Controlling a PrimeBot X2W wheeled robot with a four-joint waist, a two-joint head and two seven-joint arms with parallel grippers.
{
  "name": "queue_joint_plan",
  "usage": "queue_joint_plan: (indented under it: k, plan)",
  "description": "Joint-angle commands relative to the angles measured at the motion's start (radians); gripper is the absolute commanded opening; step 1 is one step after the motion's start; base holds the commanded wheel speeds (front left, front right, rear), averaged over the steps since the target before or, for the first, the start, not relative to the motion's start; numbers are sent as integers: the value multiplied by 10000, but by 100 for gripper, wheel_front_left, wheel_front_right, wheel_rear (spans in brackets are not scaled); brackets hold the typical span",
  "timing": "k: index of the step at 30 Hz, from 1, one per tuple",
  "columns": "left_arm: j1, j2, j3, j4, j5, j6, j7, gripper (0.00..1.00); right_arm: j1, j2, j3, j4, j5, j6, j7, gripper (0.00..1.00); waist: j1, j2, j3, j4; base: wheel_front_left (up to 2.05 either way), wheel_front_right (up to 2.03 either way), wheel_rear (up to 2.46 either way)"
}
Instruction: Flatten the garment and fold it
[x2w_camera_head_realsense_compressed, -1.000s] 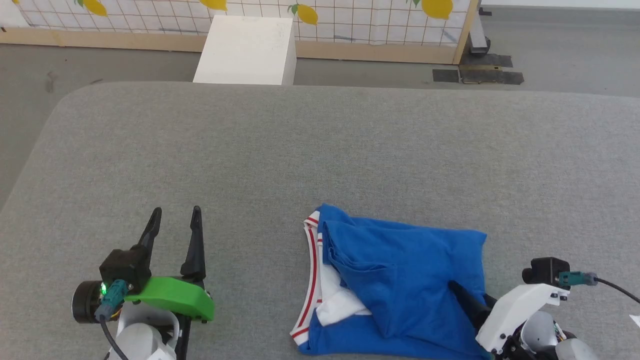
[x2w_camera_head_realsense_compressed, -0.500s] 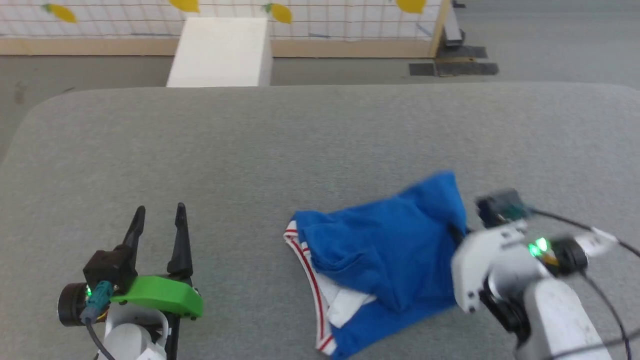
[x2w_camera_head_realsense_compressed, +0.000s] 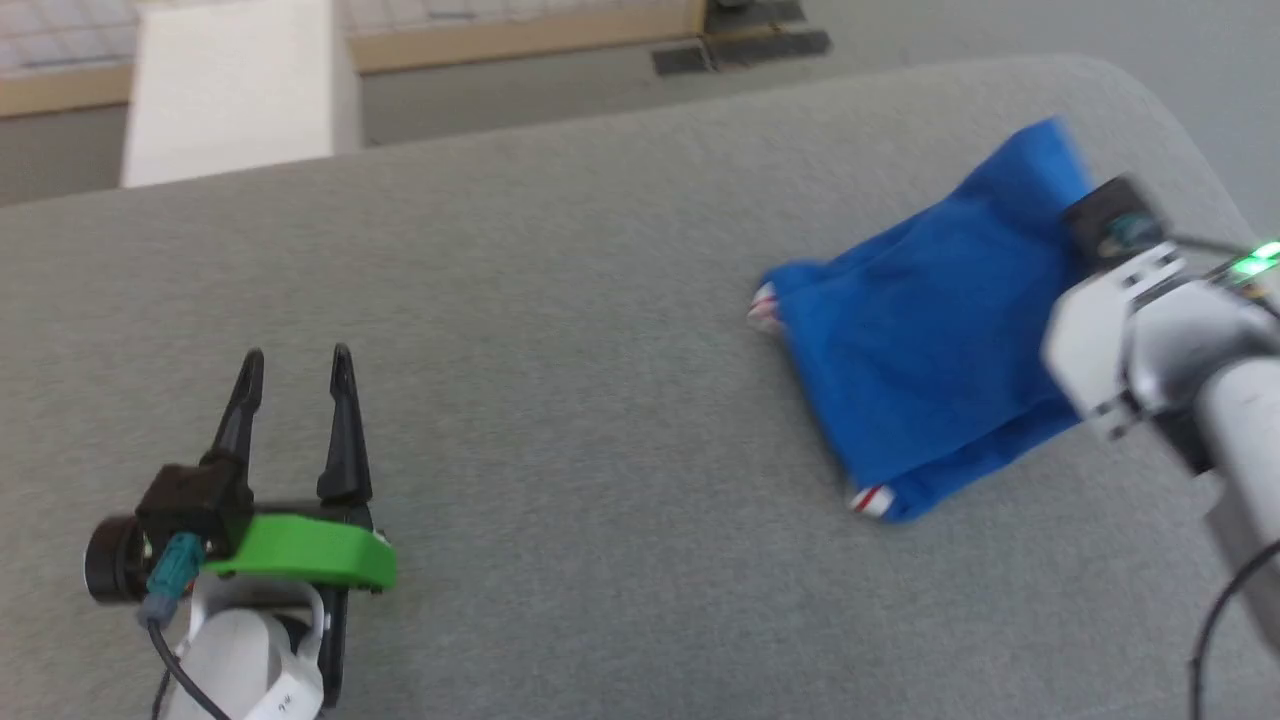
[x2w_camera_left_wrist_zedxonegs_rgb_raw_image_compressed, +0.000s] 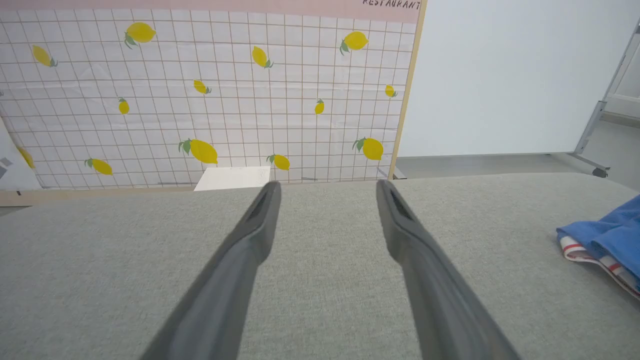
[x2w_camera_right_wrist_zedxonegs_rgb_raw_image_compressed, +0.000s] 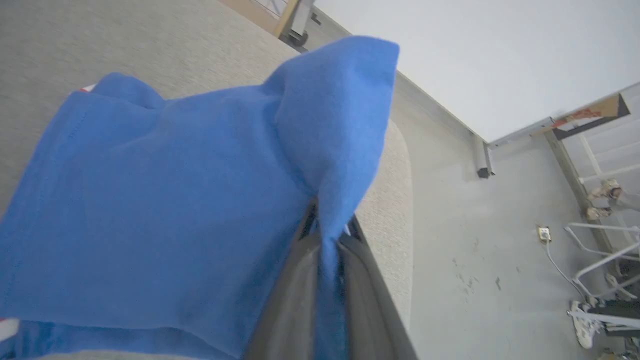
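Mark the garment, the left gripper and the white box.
garment (x2w_camera_head_realsense_compressed: 925, 370), head view, middle of the blue cloth.
left gripper (x2w_camera_head_realsense_compressed: 297, 353), head view, midway between its fingertips.
white box (x2w_camera_head_realsense_compressed: 230, 90), head view, its broad face.

Free room: open grey desk (x2w_camera_head_realsense_compressed: 600, 400) across the centre and lower middle of the head view, between the left tool (x2w_camera_head_realsense_compressed: 297, 353) at lower left and the garment (x2w_camera_head_realsense_compressed: 920, 330) at upper right.
Obstacles: the garment, bunched near the desk's right edge, a fold pinched in the closed right tool (x2w_camera_right_wrist_zedxonegs_rgb_raw_image_compressed: 327, 235); the left tool, fingers spread.
Beyond the far edge, upper left: white box (x2w_camera_head_realsense_compressed: 235, 90) on the floor.
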Motion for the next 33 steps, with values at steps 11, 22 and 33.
queue_joint_plan:
  k: [11,22,33]
  plan:
    - [-1186,625,-204,-1008,324,-7,509,100,-1716,-751,-2794,2698,-1120,-19,-2069,0,0,-1,2540,-1047,0,0,0]
    - [-1428,712,-370,-1057,274,5,591,100,-2225,0,-5478,4058,-2504,-19,-3685,100,0,-1,2865,-10,0,0,0]
    - [-754,61,-693,164,-138,38,113,100,-489,507,-6258,3558,-1675,-19,-5104,100,0,-1,757,1626,0,0,0]
